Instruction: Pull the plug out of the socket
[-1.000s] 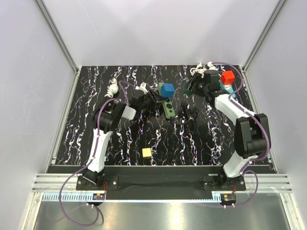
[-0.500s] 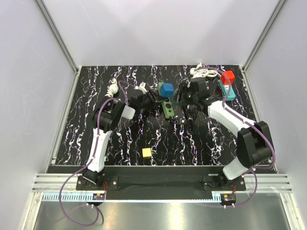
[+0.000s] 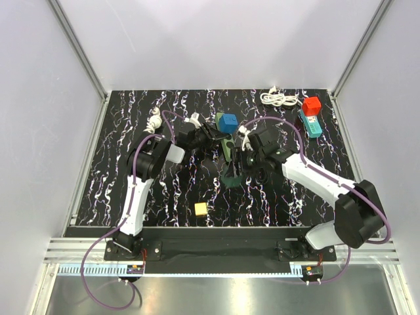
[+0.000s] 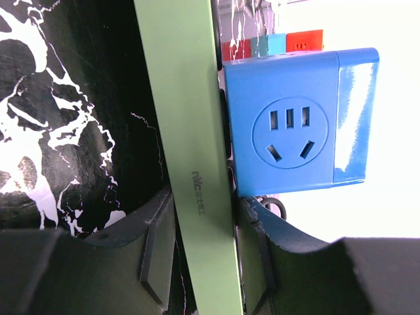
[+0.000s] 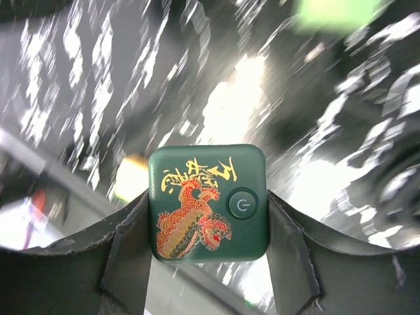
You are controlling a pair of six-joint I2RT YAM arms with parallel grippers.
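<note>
Clamped on the dark green dragon block (image 5: 197, 197), my right pincer (image 5: 209, 223) has swung from upper right to centre, while my left pincer (image 4: 205, 262) clamps the green power strip (image 4: 187, 118), blue adapter (image 4: 289, 125) still plugged.

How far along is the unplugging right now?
Done: the left hand clamps the green power strip. In hand: the right hand grips a dark green dragon-printed block, apart from the strip. Left: the blue adapter looks seated on the strip, but the dark green plug is already pulled off.
</note>
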